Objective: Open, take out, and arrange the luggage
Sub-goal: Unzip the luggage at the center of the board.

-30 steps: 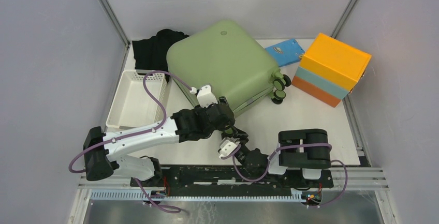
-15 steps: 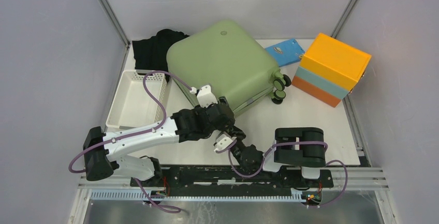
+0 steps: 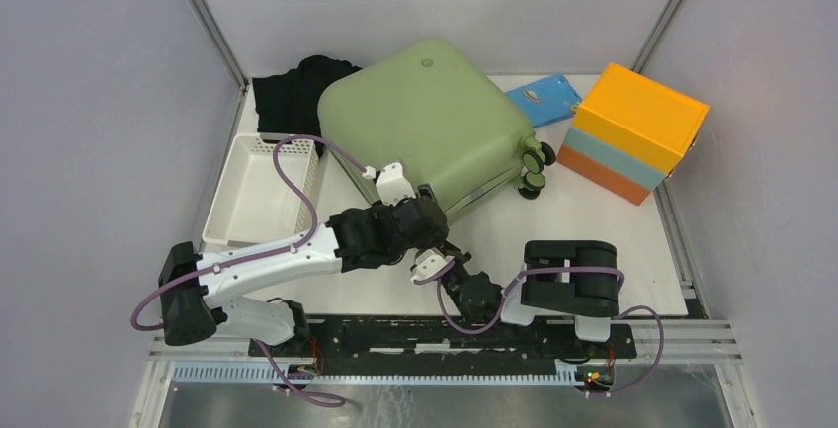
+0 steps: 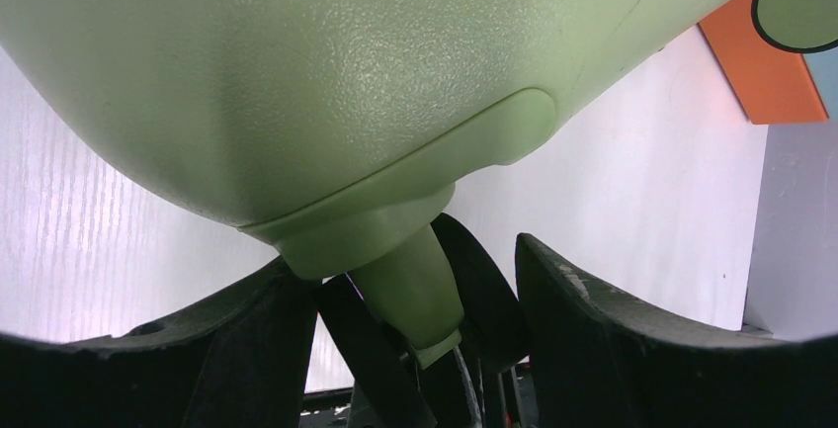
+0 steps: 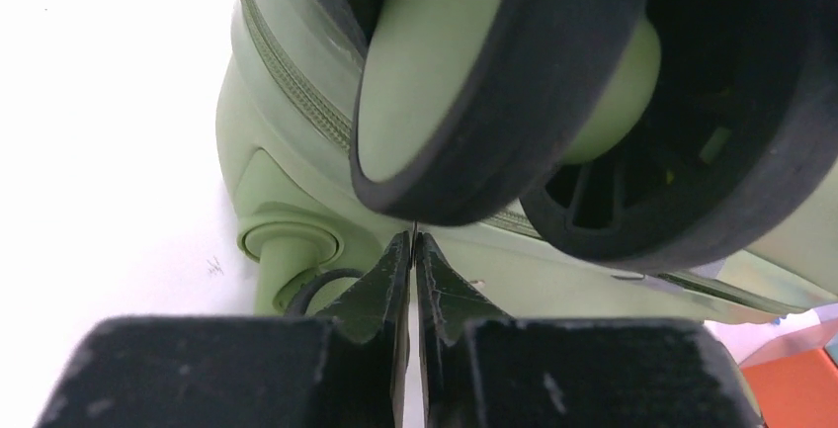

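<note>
The luggage (image 3: 425, 117), a sage-green hard-shell case, lies flat and zipped shut on the tabletop (image 3: 593, 240), towards the far side and a little left of centre, turned at a slant to the edges. Its long axis runs from near-right to far-left. The wheeled end faces near-right, towards the arms, with one pair of wheels (image 3: 536, 166) just beside the orange and light-blue box (image 3: 632, 131). The opposite end points far-left at a heap of black cloth (image 3: 292, 92) in the corner. A white perforated basket (image 3: 259, 191) sits on the left, close to the case's near-left side, and a flat blue item (image 3: 544, 97) lies between the case and the box at the far edge. The left end effector (image 3: 391, 187) is at the case's nearest corner. In the left wrist view its dark fingers (image 4: 613, 339) stand well apart on either side of a green caster stem (image 4: 410, 290) under the shell, and it cannot be told whether they press on it. The right end effector (image 5: 413, 250) reaches in low from the near side to the same corner. Its fingertips are closed together with only a hairline slit between them, directly beneath a black-tyred wheel (image 5: 464, 102) and near the zip (image 5: 296, 92). Whether anything thin is pinched there cannot be told.
</note>
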### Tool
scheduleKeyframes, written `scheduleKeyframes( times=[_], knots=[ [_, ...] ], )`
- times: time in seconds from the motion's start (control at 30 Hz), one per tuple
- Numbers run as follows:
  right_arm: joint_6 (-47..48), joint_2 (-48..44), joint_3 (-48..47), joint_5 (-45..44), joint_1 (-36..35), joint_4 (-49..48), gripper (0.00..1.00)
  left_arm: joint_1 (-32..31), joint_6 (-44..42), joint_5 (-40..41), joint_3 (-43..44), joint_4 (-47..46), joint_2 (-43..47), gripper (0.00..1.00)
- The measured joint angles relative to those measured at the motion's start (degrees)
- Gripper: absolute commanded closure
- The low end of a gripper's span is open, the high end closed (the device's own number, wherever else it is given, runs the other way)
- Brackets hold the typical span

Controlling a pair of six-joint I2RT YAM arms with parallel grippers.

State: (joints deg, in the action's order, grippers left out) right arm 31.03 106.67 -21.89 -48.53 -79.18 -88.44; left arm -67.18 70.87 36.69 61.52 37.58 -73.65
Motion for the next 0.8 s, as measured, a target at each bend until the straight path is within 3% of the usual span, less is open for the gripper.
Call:
scheduleKeyframes(
  times=[0.23,0.8],
  knots=[
    [-2.7,-1.6,2.9,1.4,0.4,0.0,0.99,0.2,-0.3,-0.5,0.0,-0.1,0.1,0.78],
    [-6.3,-7.7,8.4,3.8,2.4,0.0,1.0,0.3,-0.6,-1.0,-0.5,-0.3,1.2,0.79]
  ],
)
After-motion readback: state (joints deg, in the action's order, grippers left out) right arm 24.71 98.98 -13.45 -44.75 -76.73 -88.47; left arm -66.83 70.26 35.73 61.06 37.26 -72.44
